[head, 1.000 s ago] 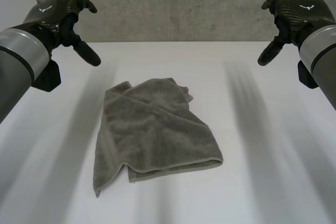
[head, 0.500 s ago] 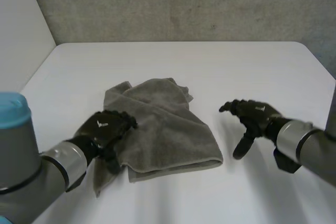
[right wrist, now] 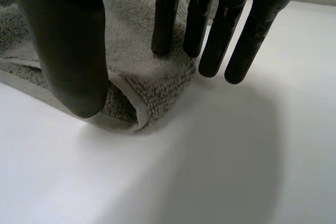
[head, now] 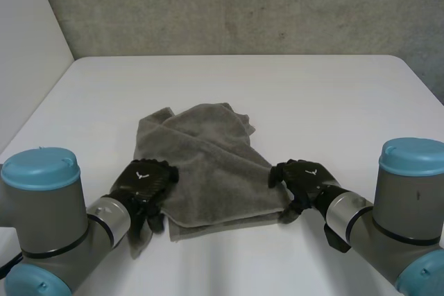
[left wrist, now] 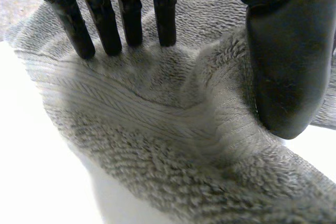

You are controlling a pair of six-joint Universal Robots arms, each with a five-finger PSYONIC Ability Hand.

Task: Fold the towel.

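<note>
Left hand [head: 142,184] and right hand [head: 305,179] low, fingers [left wrist: 105,24] straight

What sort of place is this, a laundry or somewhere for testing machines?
Probably a robotics lab: a white table, a plain grey wall, and a robot's left hand and right hand on a lone grey towel.

Plain grey-brown towel [head: 208,164] on a white table [head: 333,102].
</note>
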